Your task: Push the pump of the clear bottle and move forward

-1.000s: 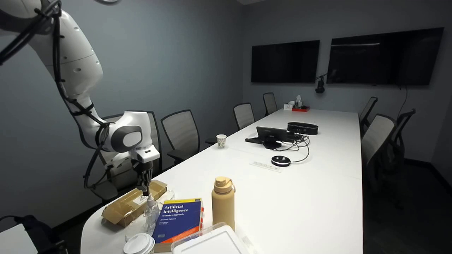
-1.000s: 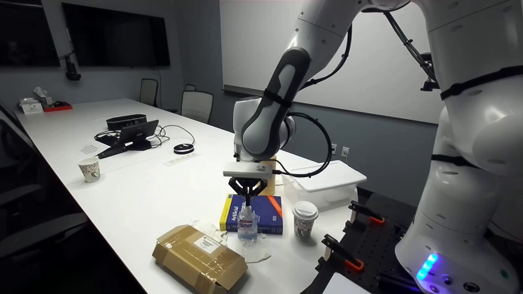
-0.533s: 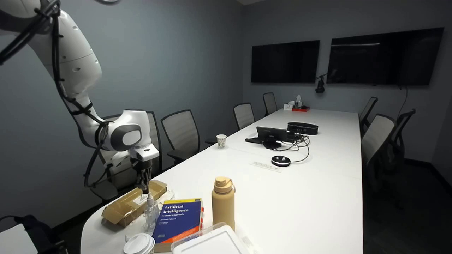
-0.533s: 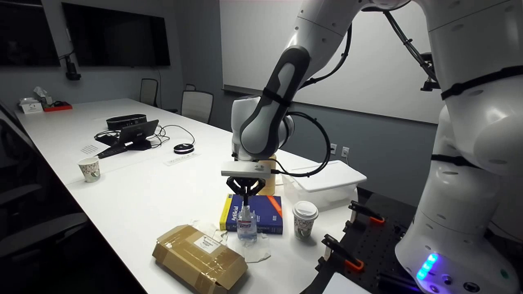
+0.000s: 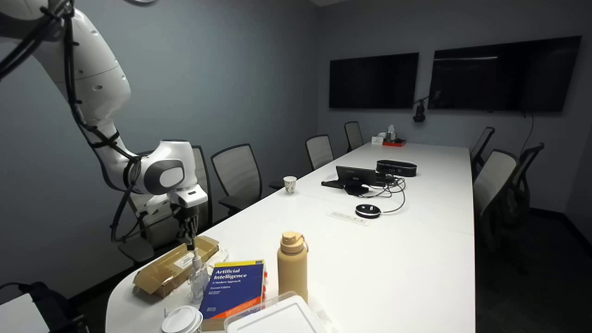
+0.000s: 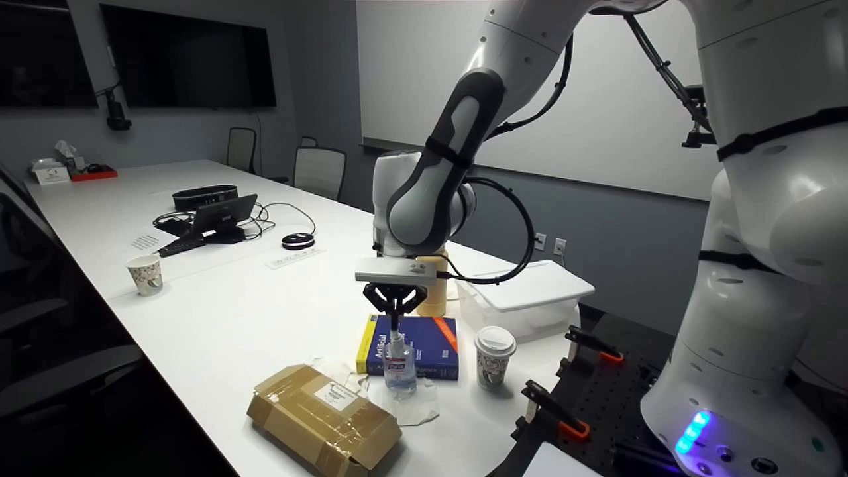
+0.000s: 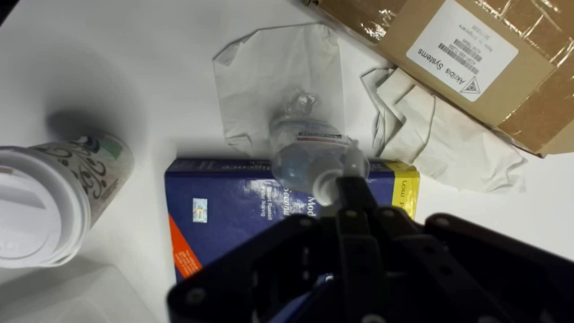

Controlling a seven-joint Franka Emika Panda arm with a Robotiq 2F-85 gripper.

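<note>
One set of black jointed metal jaws: clenched together, nothing seen gripped; over the last second raised slightly and shifted a little away from the white robot base [image 6: 742,384].

One narrow pale plastic pump [image 5: 196,259]: right at the jaw tips in both exterior views; stands taller than a second ago. Touching or just apart: cannot tell. Assessment: pressed, then let up; push probably done, forward move perhaps beginning.

One slim clear plastic bottle [image 6: 400,372]: beneath the pump, on the white desk [image 6: 278,318], upright or very nearly; foot about unmoved. Risk, by judgement: forward travel with the tips against the pump could topple it; rising clear first seems wise.

One thick blue paper book [image 6: 434,348]: just beside the bottle.

One brown cardboard box [image 6: 324,421], one lidded patterned paper cup [image 6: 493,363]: near; unmoved.

One tan cylindrical flask [image 6: 434,298]: behind the book in an exterior view.

One lidless patterned paper cup [image 5: 290,185]: well apart, farther along the desk.
</note>
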